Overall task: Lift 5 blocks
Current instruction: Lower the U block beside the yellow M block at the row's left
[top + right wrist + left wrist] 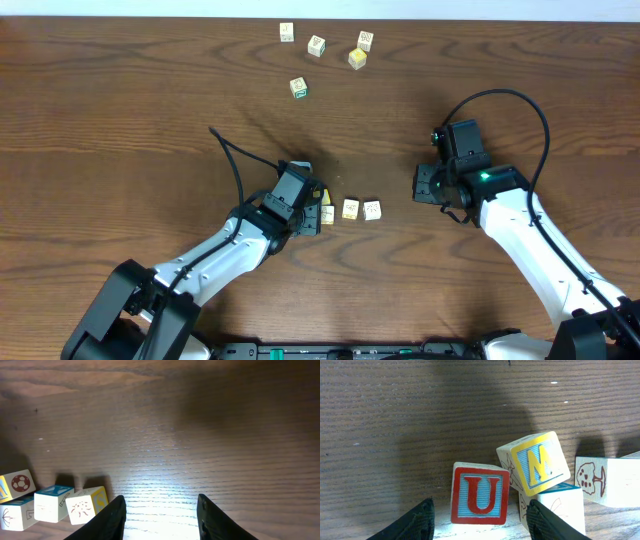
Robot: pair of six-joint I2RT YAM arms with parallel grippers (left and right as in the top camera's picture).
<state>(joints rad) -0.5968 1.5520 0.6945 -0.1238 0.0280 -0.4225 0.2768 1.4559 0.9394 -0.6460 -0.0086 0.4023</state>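
Observation:
A pale block with a red U face (480, 500) stands on the table just ahead of my left gripper (480, 530), which is open; its black fingers (415, 522) flank the block without touching it. A yellow M block (535, 462) leans tilted on a blue-topped block (562, 505). Beside them sits a block with a tree print (597, 480). Overhead, this cluster (350, 209) lies at the left gripper (316, 207). My right gripper (160, 515) is open over bare wood, right of the cluster (85, 505), and nothing sits between its fingers.
Several more blocks lie scattered at the far edge (316, 45), one of them with a yellow face (357, 58) and one nearer (298, 88). The right gripper (424, 186) hovers right of the cluster. Cables arch over both arms.

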